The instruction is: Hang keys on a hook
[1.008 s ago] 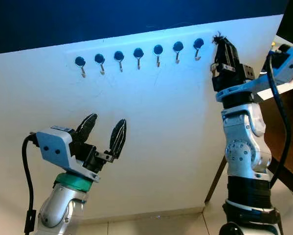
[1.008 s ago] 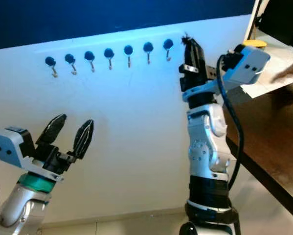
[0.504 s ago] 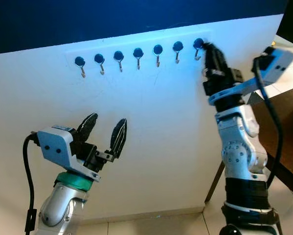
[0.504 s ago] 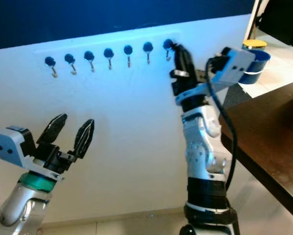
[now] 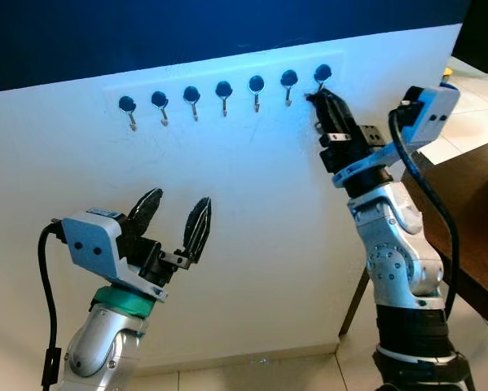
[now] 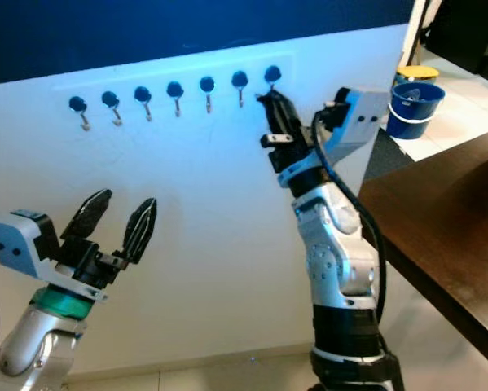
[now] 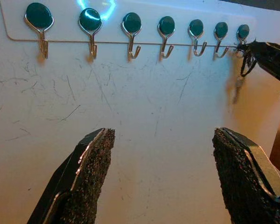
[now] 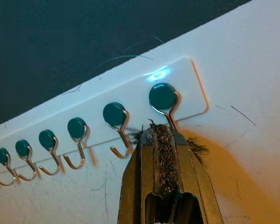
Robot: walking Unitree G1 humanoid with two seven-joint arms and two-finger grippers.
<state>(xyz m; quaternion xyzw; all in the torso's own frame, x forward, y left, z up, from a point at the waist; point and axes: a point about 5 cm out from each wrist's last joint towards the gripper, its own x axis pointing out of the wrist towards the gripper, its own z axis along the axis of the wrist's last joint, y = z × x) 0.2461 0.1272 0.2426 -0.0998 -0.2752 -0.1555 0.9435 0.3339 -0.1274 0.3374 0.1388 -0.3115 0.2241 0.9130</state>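
A white rack (image 5: 227, 72) on the wall carries several metal hooks with dark teal round heads. My right gripper (image 5: 316, 100) is raised to the rightmost hook (image 5: 323, 75), its tips just below the hook's head (image 8: 162, 96). Its fingers (image 8: 161, 154) are pressed shut on a dark frayed cord. In the left wrist view a ring with keys (image 7: 244, 66) dangles from those tips beside the last hook (image 7: 243, 32). My left gripper (image 5: 172, 216) is held up lower on the left, open and holding nothing, facing the wall below the rack.
The white wall panel (image 5: 268, 204) ends at a corner right of the rack, with dark blue wall above it. A dark wooden table (image 6: 447, 220) juts in at the right. A blue bucket (image 6: 415, 98) stands on the tiled floor behind it.
My right gripper has shifted slightly left from just right of the rightmost hook, its arm leaning in. The left arm has stayed put.
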